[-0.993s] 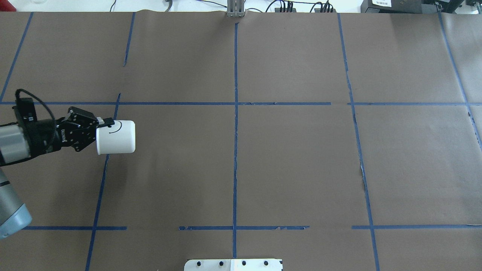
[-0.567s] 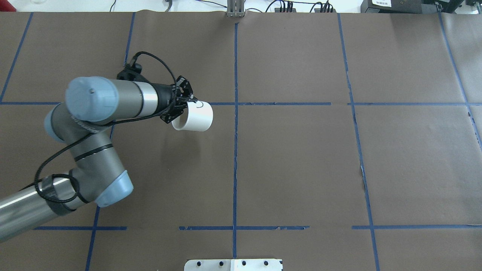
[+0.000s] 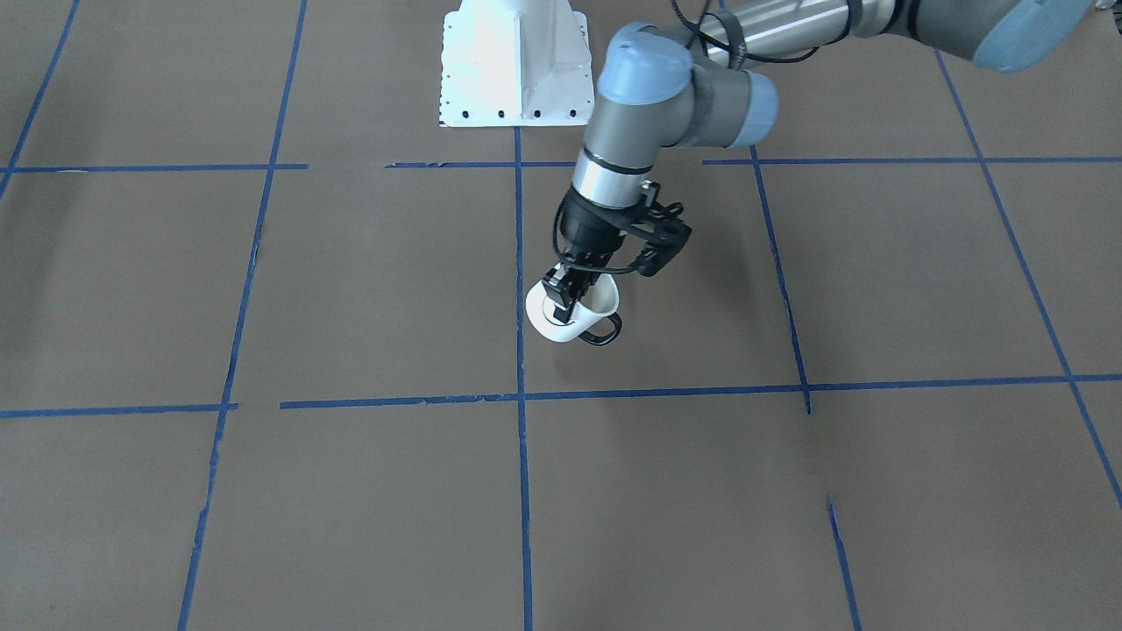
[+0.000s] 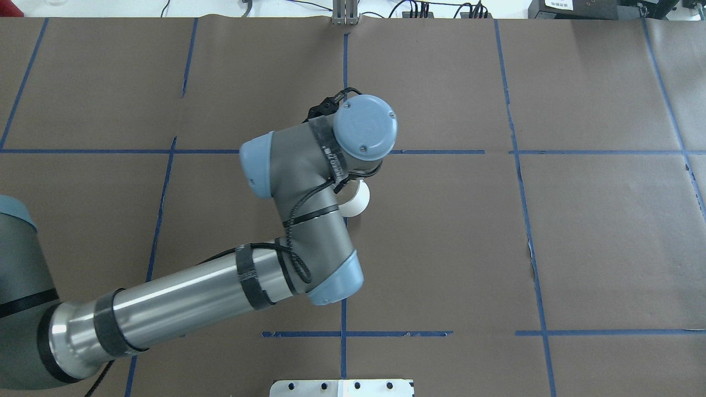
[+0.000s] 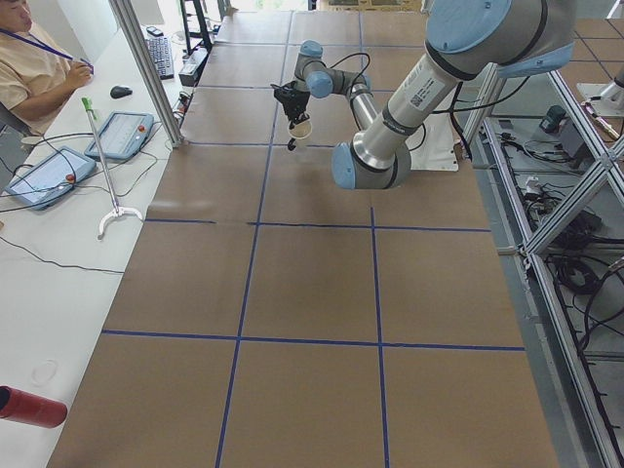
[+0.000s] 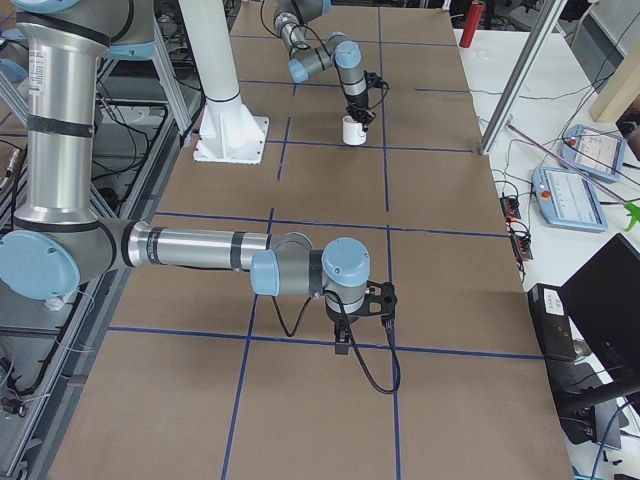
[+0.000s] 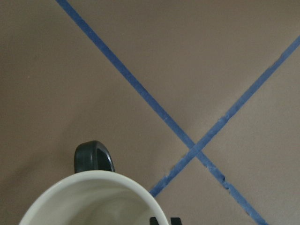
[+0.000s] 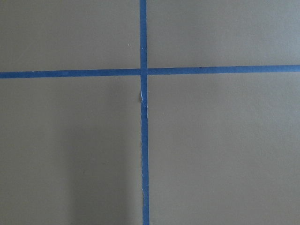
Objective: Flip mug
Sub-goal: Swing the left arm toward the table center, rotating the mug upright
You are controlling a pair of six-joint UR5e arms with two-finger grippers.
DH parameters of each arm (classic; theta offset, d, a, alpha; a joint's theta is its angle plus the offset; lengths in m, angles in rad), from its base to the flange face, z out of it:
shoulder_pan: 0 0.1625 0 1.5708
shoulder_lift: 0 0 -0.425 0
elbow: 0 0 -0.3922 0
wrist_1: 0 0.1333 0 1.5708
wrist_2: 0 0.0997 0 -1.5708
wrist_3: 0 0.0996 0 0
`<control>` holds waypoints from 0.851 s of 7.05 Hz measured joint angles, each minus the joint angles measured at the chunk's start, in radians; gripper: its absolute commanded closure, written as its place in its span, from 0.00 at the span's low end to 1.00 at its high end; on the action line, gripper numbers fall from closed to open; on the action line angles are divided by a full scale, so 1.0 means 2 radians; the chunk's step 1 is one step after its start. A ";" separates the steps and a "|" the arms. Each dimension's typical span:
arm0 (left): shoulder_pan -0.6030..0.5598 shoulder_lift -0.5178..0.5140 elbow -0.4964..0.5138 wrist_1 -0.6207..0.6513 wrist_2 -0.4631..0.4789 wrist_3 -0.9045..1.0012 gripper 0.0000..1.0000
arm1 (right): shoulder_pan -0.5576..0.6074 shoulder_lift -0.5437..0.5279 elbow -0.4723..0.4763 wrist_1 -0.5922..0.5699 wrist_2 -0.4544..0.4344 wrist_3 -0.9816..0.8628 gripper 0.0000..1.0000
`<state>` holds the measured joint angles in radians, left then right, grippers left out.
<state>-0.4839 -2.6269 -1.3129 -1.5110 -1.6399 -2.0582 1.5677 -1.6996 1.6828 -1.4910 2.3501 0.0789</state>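
Note:
The white mug with its black loop handle hangs mouth-up and tilted, just over the brown table near the centre tape line. My left gripper points down and is shut on its rim. In the overhead view my left wrist covers the gripper and only a sliver of the mug shows. The left wrist view shows the mug's rim and handle from above. The smiley face is hidden. My right gripper points down close over the table in the exterior right view; it is open.
The robot's white base plate stands at the table's near edge. Blue tape lines divide the brown paper. An operator, tablets and a red cylinder are on the side bench.
My left arm has swung from the table's left side to the centre with the mug. The mug has turned from lying sideways to mouth-up and has come down towards the table.

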 measured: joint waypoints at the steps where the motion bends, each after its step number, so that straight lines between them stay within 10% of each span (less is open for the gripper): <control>1: 0.012 -0.032 0.030 0.039 0.004 0.003 1.00 | 0.000 0.000 0.000 0.000 0.000 0.000 0.00; 6: 0.044 -0.078 0.079 0.134 0.084 0.031 1.00 | 0.000 0.000 0.000 0.000 0.000 0.000 0.00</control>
<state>-0.3961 -2.7839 -1.1544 -1.2439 -1.4709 -1.9971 1.5677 -1.6996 1.6828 -1.4910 2.3501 0.0796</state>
